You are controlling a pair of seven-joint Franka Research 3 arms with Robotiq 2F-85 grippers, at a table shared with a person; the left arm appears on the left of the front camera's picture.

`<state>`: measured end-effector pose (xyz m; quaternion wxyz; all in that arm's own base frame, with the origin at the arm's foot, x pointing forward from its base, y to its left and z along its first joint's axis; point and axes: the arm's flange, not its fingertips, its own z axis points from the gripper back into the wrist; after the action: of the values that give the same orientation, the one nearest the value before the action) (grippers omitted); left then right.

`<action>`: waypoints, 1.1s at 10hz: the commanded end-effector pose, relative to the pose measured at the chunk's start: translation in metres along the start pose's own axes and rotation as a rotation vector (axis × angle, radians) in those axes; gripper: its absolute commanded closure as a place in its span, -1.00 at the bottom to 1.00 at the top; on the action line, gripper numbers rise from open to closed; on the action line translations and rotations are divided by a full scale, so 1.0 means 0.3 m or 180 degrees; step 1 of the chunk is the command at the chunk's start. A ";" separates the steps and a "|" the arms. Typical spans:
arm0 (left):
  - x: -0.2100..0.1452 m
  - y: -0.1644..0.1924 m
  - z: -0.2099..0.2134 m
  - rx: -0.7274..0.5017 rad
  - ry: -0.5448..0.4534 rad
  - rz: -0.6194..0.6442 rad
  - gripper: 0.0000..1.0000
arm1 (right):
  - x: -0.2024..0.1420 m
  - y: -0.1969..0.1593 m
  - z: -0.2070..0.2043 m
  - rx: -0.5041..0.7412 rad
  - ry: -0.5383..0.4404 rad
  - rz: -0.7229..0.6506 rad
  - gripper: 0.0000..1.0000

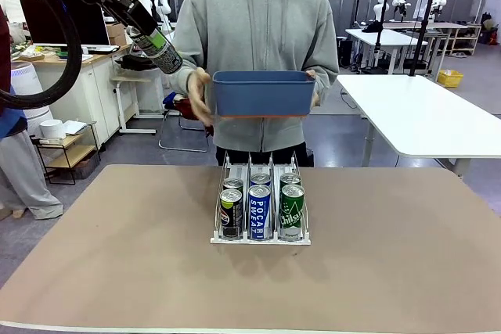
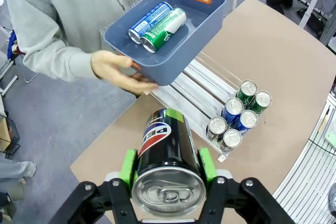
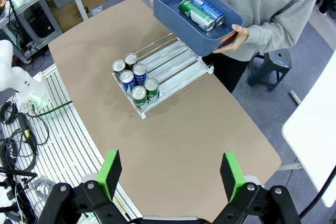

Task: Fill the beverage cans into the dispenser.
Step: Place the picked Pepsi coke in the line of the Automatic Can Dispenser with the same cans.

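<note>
Placement looks like the step in hand, judging by the load. Front view: the left gripper (image 1: 145,35) is clamping a dark can (image 1: 166,56) aloft at ten o'clock, while the dispenser (image 1: 235,238) is sitting mid-table with six cans (image 1: 259,210) crowding its front end, and a person is holding a blue bin (image 1: 262,93) above its far end at twelve o'clock. Left wrist view: the green pads (image 2: 127,167) are squeezing the dark can's sides, its top facing the camera; the dispenser is lying at three o'clock, its rear lanes bare and partly covered by the blue bin, which is carrying a blue can (image 2: 149,20) and a green can (image 2: 164,29). The dark can probably wants lowering upright into the bare rear of a lane, clearing the wire dividers and the blue bin, before the pads are loosening. Right wrist view: the right gripper (image 3: 171,174) is hanging wide open, carrying nothing, high over the table with the dispenser at eleven o'clock.
</note>
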<state>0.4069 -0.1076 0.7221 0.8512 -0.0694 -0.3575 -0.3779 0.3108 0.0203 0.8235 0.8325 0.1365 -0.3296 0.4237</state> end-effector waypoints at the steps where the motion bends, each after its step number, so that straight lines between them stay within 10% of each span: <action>1: 0.005 -0.006 0.001 0.0117 -0.0001 0.0024 -0.15 | -0.011 0.011 -0.011 0.0041 -0.0065 -0.0003 -1.00; 11: -0.017 -0.209 -0.004 0.0057 0.0397 0.0393 -0.15 | -0.011 0.011 -0.011 0.0041 -0.0065 -0.0003 -1.00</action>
<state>0.3805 -0.1467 0.7090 0.8820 -0.0754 -0.3098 -0.3471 0.3108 0.0203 0.8234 0.8326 0.1366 -0.3296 0.4237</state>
